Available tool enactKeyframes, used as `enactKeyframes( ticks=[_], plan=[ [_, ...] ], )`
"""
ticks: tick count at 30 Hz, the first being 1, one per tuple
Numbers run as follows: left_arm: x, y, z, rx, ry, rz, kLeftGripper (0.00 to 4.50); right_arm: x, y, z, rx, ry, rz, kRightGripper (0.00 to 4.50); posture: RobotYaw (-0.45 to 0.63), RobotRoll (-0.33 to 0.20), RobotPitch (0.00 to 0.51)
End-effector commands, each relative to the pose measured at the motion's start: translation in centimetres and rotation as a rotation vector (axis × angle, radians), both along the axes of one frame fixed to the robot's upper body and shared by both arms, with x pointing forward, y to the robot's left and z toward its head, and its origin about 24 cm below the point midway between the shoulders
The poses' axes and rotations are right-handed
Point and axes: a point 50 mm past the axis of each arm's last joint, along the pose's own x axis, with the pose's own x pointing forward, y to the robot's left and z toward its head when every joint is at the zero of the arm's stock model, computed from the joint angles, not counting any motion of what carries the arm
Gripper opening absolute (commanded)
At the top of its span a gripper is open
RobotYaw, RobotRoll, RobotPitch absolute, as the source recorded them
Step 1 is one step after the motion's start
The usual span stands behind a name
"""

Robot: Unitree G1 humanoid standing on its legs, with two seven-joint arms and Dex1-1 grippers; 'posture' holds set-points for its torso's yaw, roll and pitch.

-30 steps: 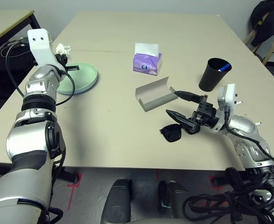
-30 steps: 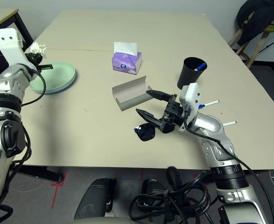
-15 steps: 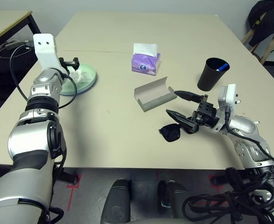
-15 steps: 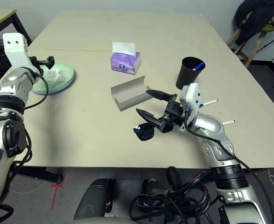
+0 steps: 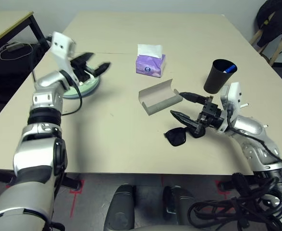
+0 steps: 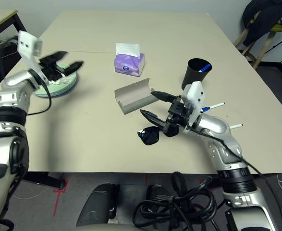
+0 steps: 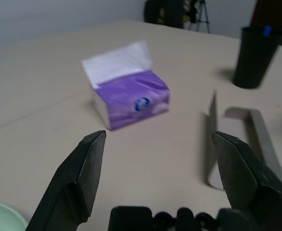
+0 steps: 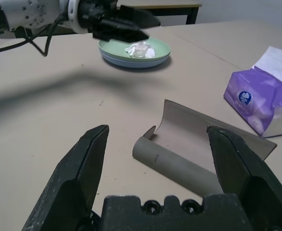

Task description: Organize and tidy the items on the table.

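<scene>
A crumpled white tissue (image 8: 140,49) lies on the pale-green plate (image 5: 86,86), which is stacked on a light-blue one. My left gripper (image 5: 96,63) hovers open over that plate's inner side, pointing at the table's (image 5: 107,134) middle with nothing between its fingers. Near the front, black sunglasses (image 5: 177,137) lie just under my right gripper (image 5: 177,104), which is open and empty. The grey glasses case (image 5: 158,96) lies open just beyond it. A black cup (image 5: 220,77) holds a blue-capped pen (image 5: 231,69). White pens (image 6: 216,105) lie beside my right forearm.
A purple tissue box (image 5: 151,64) stands behind the case, mid-table. A smaller desk with black legs (image 5: 8,26) is at the far left with cables beside it. A chair with dark clothing (image 5: 277,19) stands at the far right.
My left gripper has opened and let the tissue drop onto the green plate. It has then swung toward the table's middle. The right arm has hardly moved.
</scene>
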Motion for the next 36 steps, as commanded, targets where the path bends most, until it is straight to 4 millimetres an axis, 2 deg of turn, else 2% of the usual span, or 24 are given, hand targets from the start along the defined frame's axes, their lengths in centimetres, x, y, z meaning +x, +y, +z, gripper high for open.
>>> enactKeyframes(
  ticks=[1, 4, 9, 18, 23, 27, 36],
  plan=[
    [-1.3, -1.0, -0.2, 0.047, -0.004, -0.146, 4.47, -0.2, 1.1, 1.2, -0.178, 0.022, 0.030, 4.50, 0.16, 0.000, 0.143],
    [-2.1, -1.6, -0.7, 0.047, -0.008, -0.210, 4.47, -0.6, 1.4, 2.6, -0.356, -0.001, 0.040, 4.50, 0.16, 0.000, 0.145],
    [-3.5, -2.9, -1.7, 0.079, -0.024, -0.329, 4.47, -1.5, 0.9, 3.4, -0.589, -0.001, 0.098, 4.50, 0.14, 0.000, 0.150],
    [-5.7, -5.6, -4.1, 0.184, 0.018, -0.611, 4.47, -1.2, 0.8, 4.3, -0.725, -0.032, 0.173, 4.50, 0.11, 0.000, 0.182],
    [-5.9, -5.7, -4.6, 0.193, 0.057, -0.657, 4.47, -1.3, 0.7, 4.3, -0.798, -0.055, 0.203, 4.50, 0.09, 0.000, 0.189],
    [-6.1, -5.9, -5.1, 0.208, 0.076, -0.694, 4.47, -1.4, 0.5, 4.2, -0.941, -0.066, 0.225, 4.50, 0.07, 0.000, 0.187],
    [-6.5, -6.3, -5.8, 0.268, 0.086, -0.730, 4.47, -1.3, 1.6, 3.4, -1.136, -0.073, 0.295, 4.50, 0.09, 0.000, 0.189]
  ],
)
